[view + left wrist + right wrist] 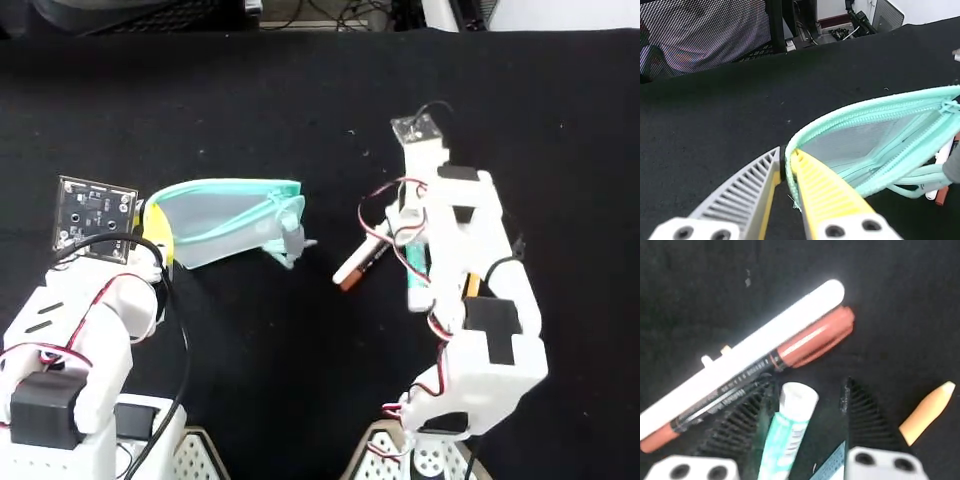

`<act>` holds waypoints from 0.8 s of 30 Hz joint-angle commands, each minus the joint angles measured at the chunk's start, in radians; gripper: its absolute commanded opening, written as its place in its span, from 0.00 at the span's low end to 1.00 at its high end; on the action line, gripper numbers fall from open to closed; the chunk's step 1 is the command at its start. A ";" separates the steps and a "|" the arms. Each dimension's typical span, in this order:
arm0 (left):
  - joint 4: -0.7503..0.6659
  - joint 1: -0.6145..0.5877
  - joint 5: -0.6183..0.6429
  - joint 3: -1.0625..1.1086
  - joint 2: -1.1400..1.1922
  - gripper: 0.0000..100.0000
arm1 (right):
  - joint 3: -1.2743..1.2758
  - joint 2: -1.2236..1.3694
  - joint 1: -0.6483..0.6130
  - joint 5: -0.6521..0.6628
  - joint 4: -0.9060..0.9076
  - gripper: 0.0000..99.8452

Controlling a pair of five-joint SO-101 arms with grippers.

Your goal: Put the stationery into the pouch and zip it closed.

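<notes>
A mint-green mesh pouch (230, 220) lies on the black table with its zipper mouth open (865, 135). My left gripper (786, 157) is shut on the pouch's rim at the end nearest that arm (158, 240). To the right of the pouch lie a white pen (755, 360) and a brown marker (810, 340) side by side (360, 262). My right gripper (807, 405) stands open over a green-and-white tube (790, 425), one finger on each side of it (412, 255). An orange crayon (927, 412) lies just outside one finger.
The black cloth covers the whole table (250, 110). Free room lies at the back and between the pouch and the pens. A mesh chair back (700, 30) and cables stand beyond the far edge.
</notes>
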 commanded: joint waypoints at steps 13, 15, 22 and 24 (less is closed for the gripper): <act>-0.009 -0.002 -0.003 0.136 0.025 0.03 | 0.157 -0.130 -0.084 0.098 -0.126 0.20; -0.009 -0.002 -0.003 0.136 0.025 0.03 | 0.168 -0.130 -0.084 0.098 -0.144 0.20; -0.009 -0.002 -0.003 0.136 0.025 0.03 | 0.166 -0.110 -0.081 0.098 -0.143 0.04; -0.009 -0.002 -0.003 0.136 0.025 0.03 | 0.170 -0.124 -0.081 0.098 -0.141 0.02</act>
